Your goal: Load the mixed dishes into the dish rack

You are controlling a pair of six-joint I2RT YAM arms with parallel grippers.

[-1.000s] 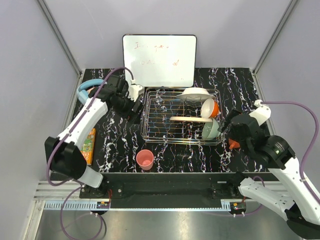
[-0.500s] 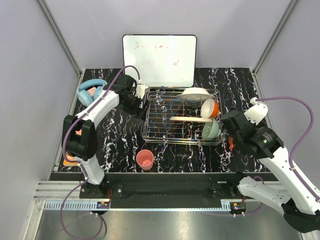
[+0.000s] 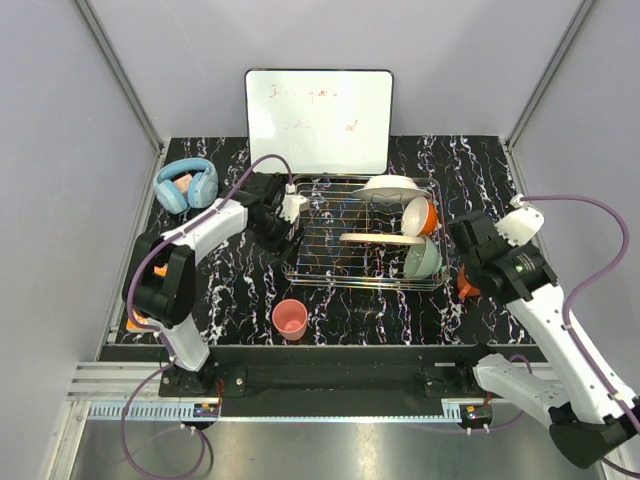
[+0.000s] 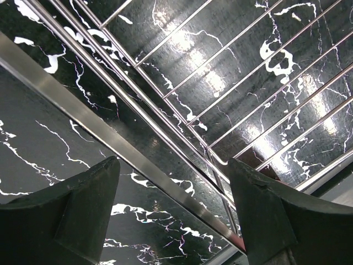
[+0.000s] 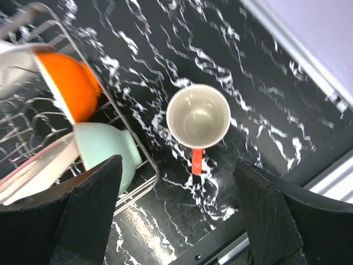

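- Looking down from above, the rack (image 3: pixel 360 245) is a silver wire basket on the tabletop (image 3: pixel 240 290), its long axis running left to right.
- Its right end is loaded. The white plate (image 3: pixel 390 186) is at the back. Next comes the orange bowl (image 3: pixel 420 215), tipped on edge with its white inside facing left. Then the pink plate (image 3: pixel 380 238) lies with its edge running left to right, and the mint bowl (image 3: pixel 422 260) is in the near corner.
- The cup (image 3: pixel 290 319) stands mouth up in front of the rack. Of the mug (image 3: pixel 466 287) only the orange handle shows, beside the right arm (image 3: pixel 520 280).
- Half a second ago the left arm (image 3: pixel 205 228) was nearer the headphones (image 3: pixel 186 184). It now reaches the rack's left rim. The dishes have not moved.
- Left wrist: the left jaws are spread wide and empty over the rack's rim bar (image 4: pixel 83 110). The bar slants from upper left to lower right, with grid wires beyond it.
- Right wrist: the right jaws are spread and hold nothing above the mug (image 5: pixel 198 117). It stands upright with a cream inside and its orange handle points to the bottom of the picture. It sits on the tabletop just outside the rack's corner, beside the mint bowl (image 5: pixel 105 154).
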